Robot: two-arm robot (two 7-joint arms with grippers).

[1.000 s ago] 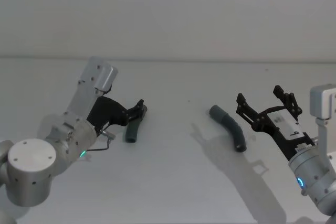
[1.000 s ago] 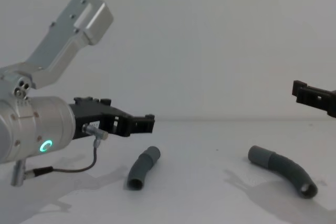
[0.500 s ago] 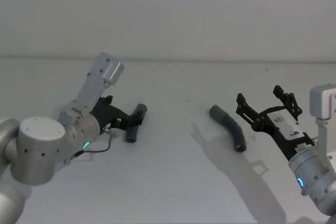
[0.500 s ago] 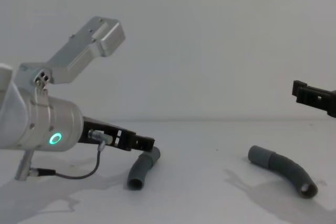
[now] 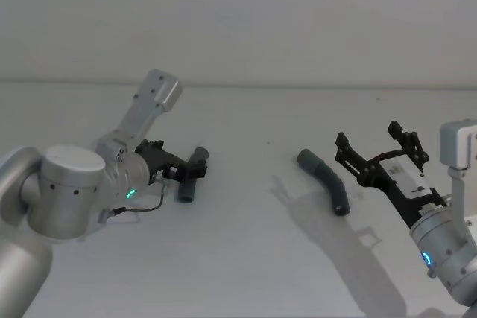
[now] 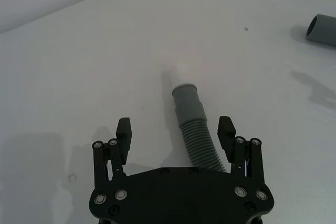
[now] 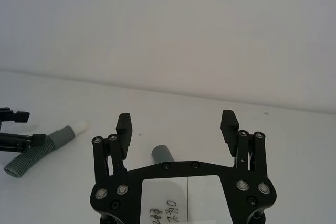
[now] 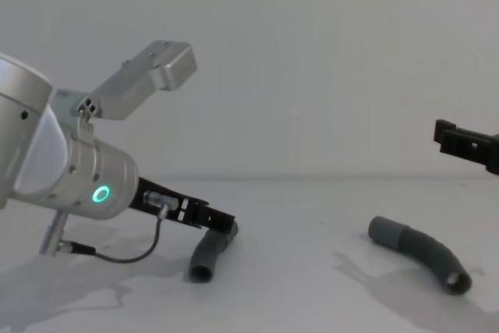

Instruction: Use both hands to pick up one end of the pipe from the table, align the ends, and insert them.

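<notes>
The short pipe piece (image 5: pixel 188 182) lies on the white table (image 5: pixel 246 258) at the left, its pale-tipped cuff (image 6: pixel 181 74) pointing away from my left gripper. My left gripper (image 5: pixel 194 167) is open and low over the table, one finger on each side of the ribbed stretch (image 6: pixel 198 142), not closed on it. The longer curved piece (image 5: pixel 328 182) lies at the right, its grey cuff (image 8: pixel 386 232) turned toward the table's middle. My right gripper (image 5: pixel 373 138) hangs open above and to the right of that piece, apart from it.
A pale grey wall (image 5: pixel 238 20) rises behind the table's far edge. A thin cable (image 8: pixel 129 255) loops under the left wrist close to the table. Bare table lies between the two pieces.
My left gripper has dropped and tilted down until its open fingers straddle the short piece. The right arm and both pipe pieces have stayed put.
</notes>
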